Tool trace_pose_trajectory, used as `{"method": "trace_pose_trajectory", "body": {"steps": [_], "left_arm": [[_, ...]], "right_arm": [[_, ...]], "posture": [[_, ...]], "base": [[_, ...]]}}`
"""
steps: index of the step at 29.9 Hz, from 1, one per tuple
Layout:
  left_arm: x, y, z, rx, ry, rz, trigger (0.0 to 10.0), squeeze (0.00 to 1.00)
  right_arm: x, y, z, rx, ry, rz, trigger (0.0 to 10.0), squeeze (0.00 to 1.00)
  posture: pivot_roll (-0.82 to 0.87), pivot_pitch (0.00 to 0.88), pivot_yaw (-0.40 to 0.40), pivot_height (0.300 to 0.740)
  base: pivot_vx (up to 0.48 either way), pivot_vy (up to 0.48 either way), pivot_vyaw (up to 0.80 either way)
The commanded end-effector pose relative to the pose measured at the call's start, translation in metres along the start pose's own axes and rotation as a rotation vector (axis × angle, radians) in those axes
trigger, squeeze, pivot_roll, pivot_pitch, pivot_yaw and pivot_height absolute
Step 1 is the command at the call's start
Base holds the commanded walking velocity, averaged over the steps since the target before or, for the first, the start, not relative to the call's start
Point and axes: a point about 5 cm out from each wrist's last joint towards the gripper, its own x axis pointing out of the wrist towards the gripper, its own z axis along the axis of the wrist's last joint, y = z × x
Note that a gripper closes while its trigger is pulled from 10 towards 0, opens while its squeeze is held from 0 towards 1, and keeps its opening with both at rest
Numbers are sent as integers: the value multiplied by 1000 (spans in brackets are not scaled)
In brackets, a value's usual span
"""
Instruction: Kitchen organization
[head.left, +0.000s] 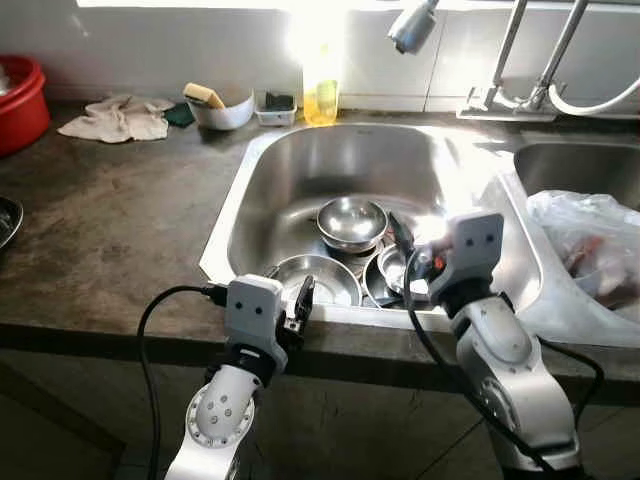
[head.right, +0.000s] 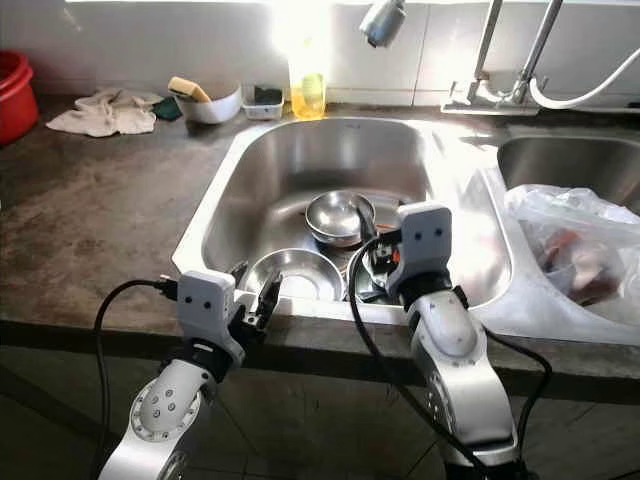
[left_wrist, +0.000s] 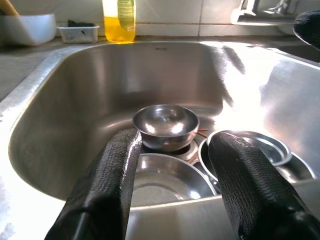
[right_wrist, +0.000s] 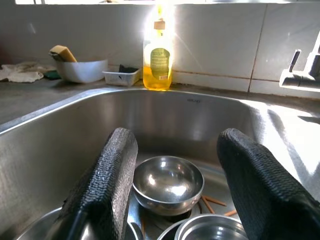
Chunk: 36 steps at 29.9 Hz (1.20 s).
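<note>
Sink (head.left: 300, 160) holds the steel dishes, low in its basin; the small bowl (right_wrist: 168, 184) sits upright on top, between the spread fingers of the right gripper (right_wrist: 172, 200); best lowered squarely over its rim before closing; left gripper (left_wrist: 172, 195), likewise spread, hovers at the front edge.

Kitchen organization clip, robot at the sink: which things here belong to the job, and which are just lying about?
Likely job items: steel bowls in the sink, sink basin, left gripper and right gripper, both open at the near rim.

Lying about: yellow soap bottle, white bowl with sponge, cloth, red tub, plastic bag.
</note>
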Motion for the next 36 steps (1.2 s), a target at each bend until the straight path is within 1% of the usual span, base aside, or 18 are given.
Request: {"method": "trace_pose_trajectory", "body": {"steps": [1,9,18,28,35,36], "left_arm": [[-3,0,-1,-5,3,-9,10000,0],[1,-1,-2,-14,-2,-15,10000,0],[0,-1,-2,-14,-3,-11,10000,0],[1,0,-1,-9,-5,-10,10000,0],[1,0,-1,-6,-7,-7,10000,0],[1,0,-1,-6,-7,-6,10000,0]], "right_arm": [[-1,4,9,-11,-29,11,10000,0],[3,5,13,-7,-40,-14,10000,0],[6,7,15,1,-43,-11,10000,0],[11,9,16,14,-43,-15,10000,0],[13,10,15,24,-33,-17,10000,0],[13,10,14,37,-27,-21,10000,0]], "posture": [[74,86,-6,740],[76,77,-8,740],[78,80,-11,740],[83,80,-11,740],[85,78,-12,740],[88,76,-15,740]], "base": [[0,0,800],[0,445,800],[0,0,800],[0,405,800],[0,0,784],[0,0,0]]}}
